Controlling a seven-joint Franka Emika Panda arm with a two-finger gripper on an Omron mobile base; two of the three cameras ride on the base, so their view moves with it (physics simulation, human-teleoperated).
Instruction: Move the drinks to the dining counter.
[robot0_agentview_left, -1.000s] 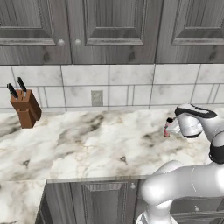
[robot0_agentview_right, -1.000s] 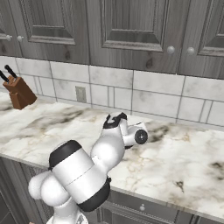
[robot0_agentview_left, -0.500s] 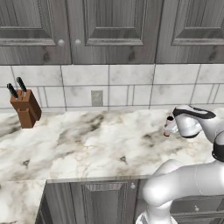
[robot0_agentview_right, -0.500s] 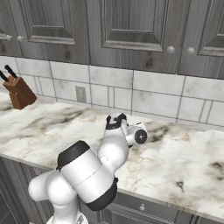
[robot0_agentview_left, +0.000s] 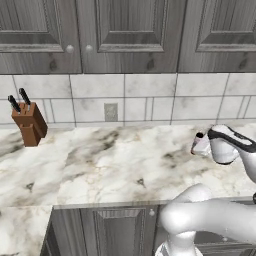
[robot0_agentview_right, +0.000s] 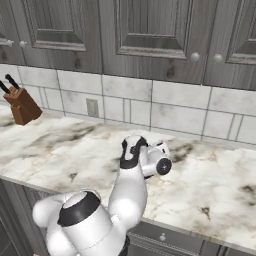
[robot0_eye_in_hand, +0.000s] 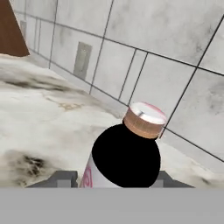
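The slim pink bottle (robot0_eye_in_hand: 124, 159) fills the low centre of the hand view, its dark shoulder and cap pointing toward the tiled wall. It sits between my two fingertips (robot0_eye_in_hand: 64, 178), so my gripper (robot0_eye_in_hand: 117, 181) is shut on it. In the left base view the bottle (robot0_agentview_left: 200, 145) shows at the right, tilted and held a little above the wall counter (robot0_agentview_left: 100, 165) by my gripper (robot0_agentview_left: 206, 146). From the right base side my hand (robot0_agentview_right: 156, 161) covers the bottle. The paper coffee cup and the dining counter are out of view.
A brown knife block (robot0_agentview_left: 29, 125) (robot0_agentview_right: 21, 106) stands at the counter's far left, against the tiled backsplash. A wall outlet (robot0_agentview_left: 111, 111) (robot0_agentview_right: 92, 107) sits in the tiles. Dark grey cabinets (robot0_agentview_left: 125, 35) hang above. The counter's front edge (robot0_agentview_left: 125, 204) runs below my arm.
The bottle has shifted slightly right and tilted in my shut gripper. My elbow has swung lower and nearer the cameras.
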